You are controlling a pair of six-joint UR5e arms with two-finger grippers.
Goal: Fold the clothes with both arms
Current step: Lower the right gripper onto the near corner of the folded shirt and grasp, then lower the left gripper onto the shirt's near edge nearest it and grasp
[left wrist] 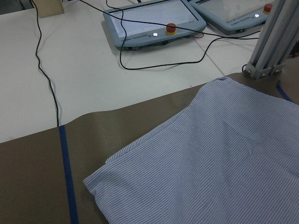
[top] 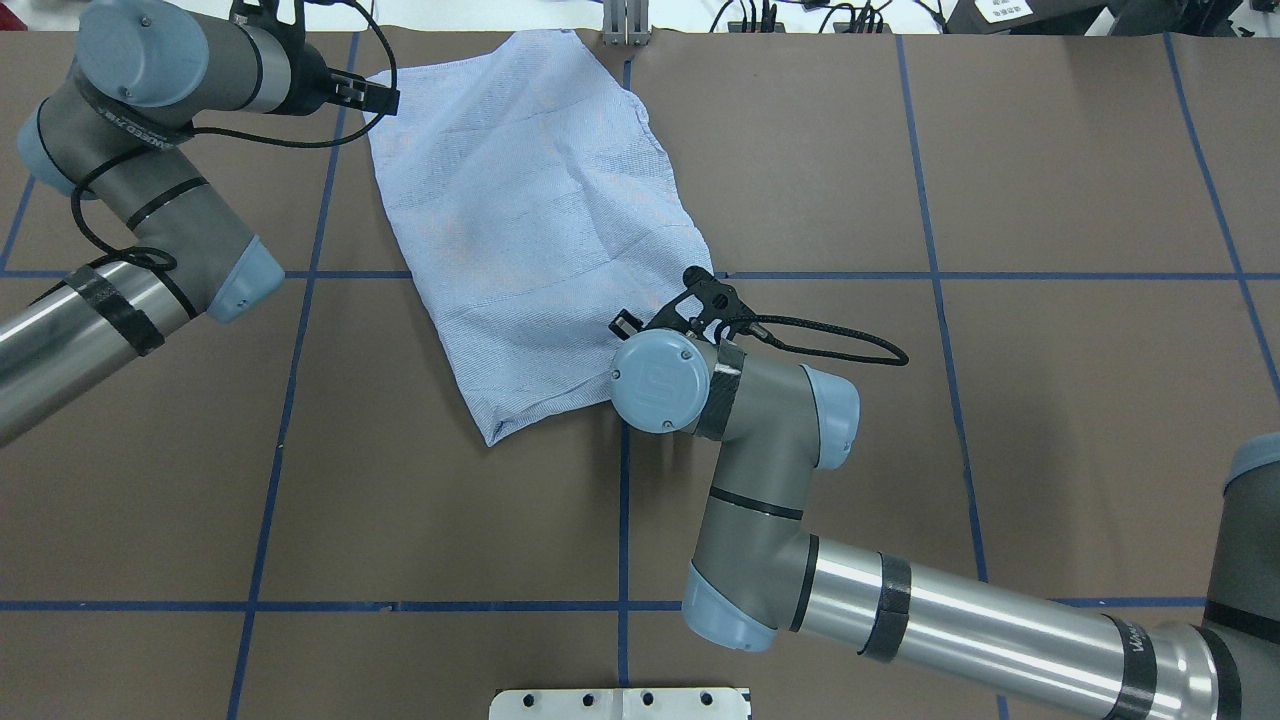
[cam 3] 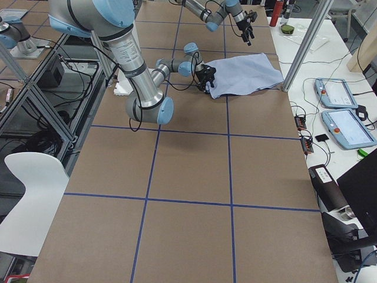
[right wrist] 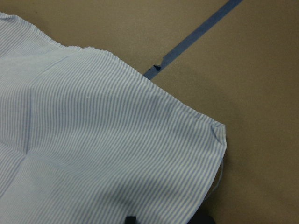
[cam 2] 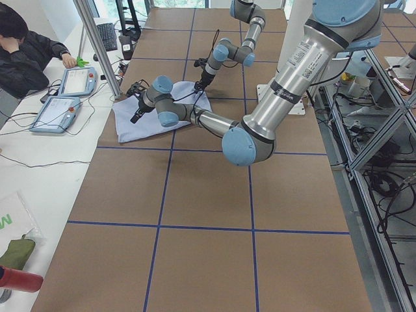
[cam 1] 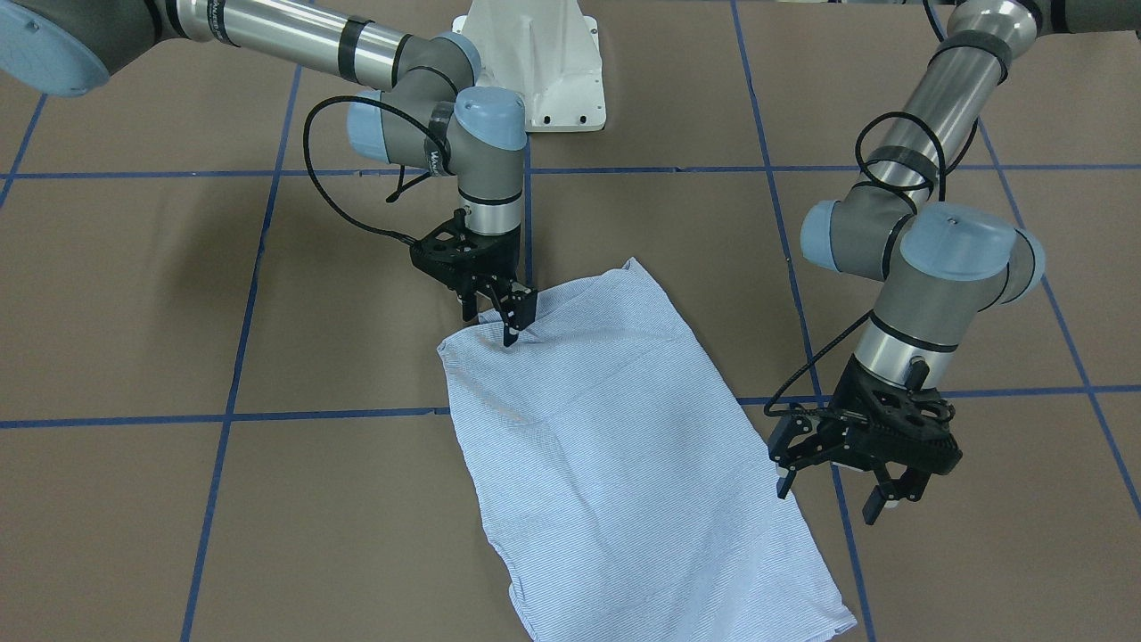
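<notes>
The light blue and white striped shirt [cam 1: 615, 446] lies folded into a flat oblong on the brown table [top: 1000, 450], at its far side in the overhead view [top: 520, 220]. My right gripper [cam 1: 510, 325] is low over the shirt's corner nearest the robot base, fingers apart. The right wrist view shows that corner [right wrist: 93, 140] lying flat, with both dark fingertips at the bottom edge. My left gripper [cam 1: 833, 497] is open and empty, above the table just beside the shirt's long edge. In the left wrist view the shirt's far corner [left wrist: 224, 168] shows, but no fingers.
Blue tape lines [cam 1: 357, 414] cross the table. The white pedestal base [cam 1: 535, 62] stands behind the shirt. Beyond the table's far edge are two teach pendants [left wrist: 154, 23], cables and an aluminium post [left wrist: 275, 42]. A person [cam 2: 26, 52] sits there.
</notes>
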